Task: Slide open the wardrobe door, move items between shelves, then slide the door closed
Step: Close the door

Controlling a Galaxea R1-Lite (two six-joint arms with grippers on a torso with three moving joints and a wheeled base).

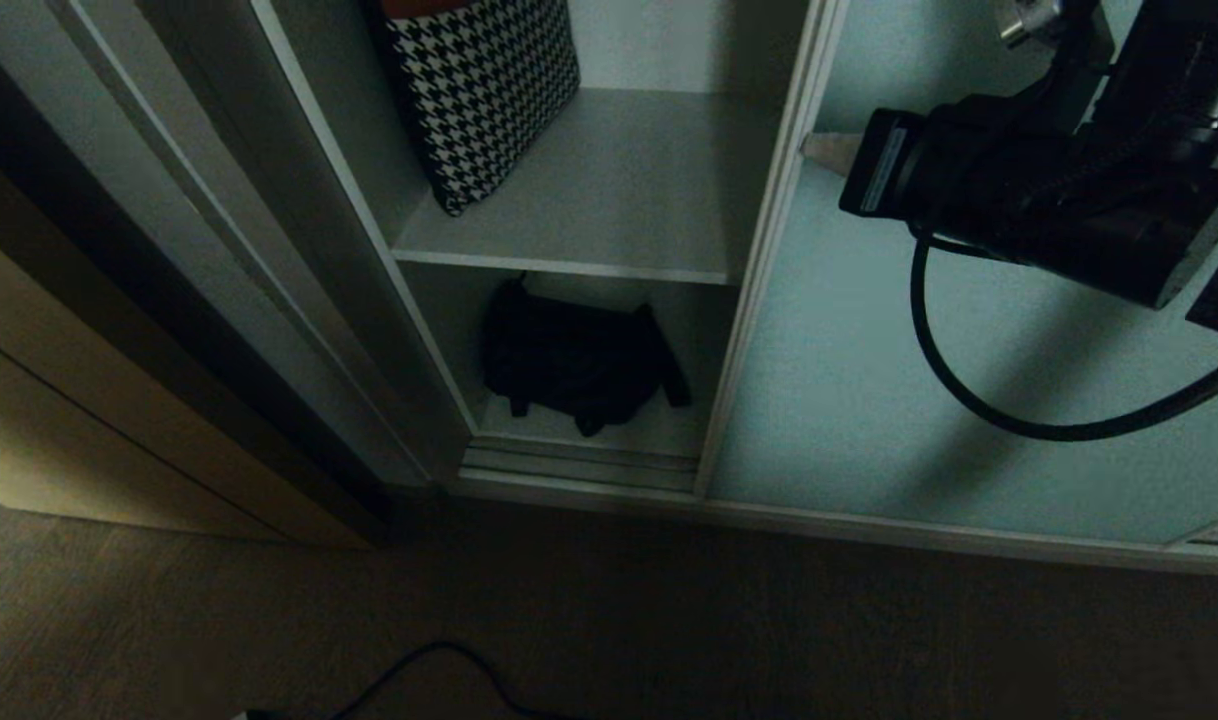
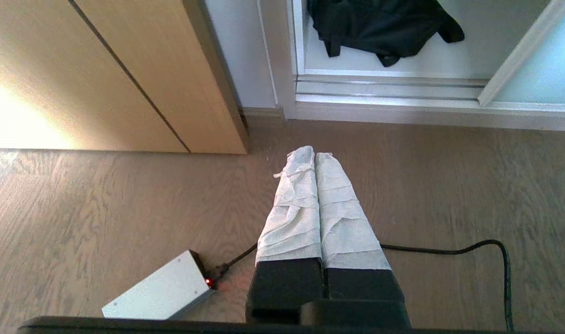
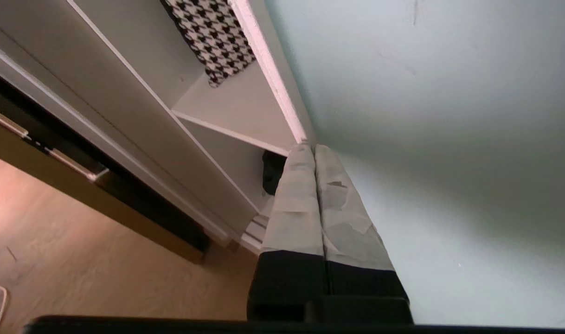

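The sliding wardrobe door (image 1: 919,350) of frosted blue-green glass stands to the right of the open compartment. My right gripper (image 1: 831,150) is shut and empty, its taped fingertips (image 3: 309,148) up against the door's silver left frame edge (image 3: 273,79). A black-and-white houndstooth cloth (image 1: 484,90) leans upright on the upper shelf (image 1: 629,200). A black fabric piece with straps (image 1: 569,360) lies on the bottom shelf (image 1: 659,425). My left gripper (image 2: 315,155) is shut and empty, parked low over the floor in front of the wardrobe.
A beige wooden cabinet (image 1: 89,400) stands left of the wardrobe. The ridged silver floor track (image 2: 389,86) runs along the opening's foot. A grey box with a red light (image 2: 157,290) and a black cable (image 2: 449,250) lie on the wooden floor.
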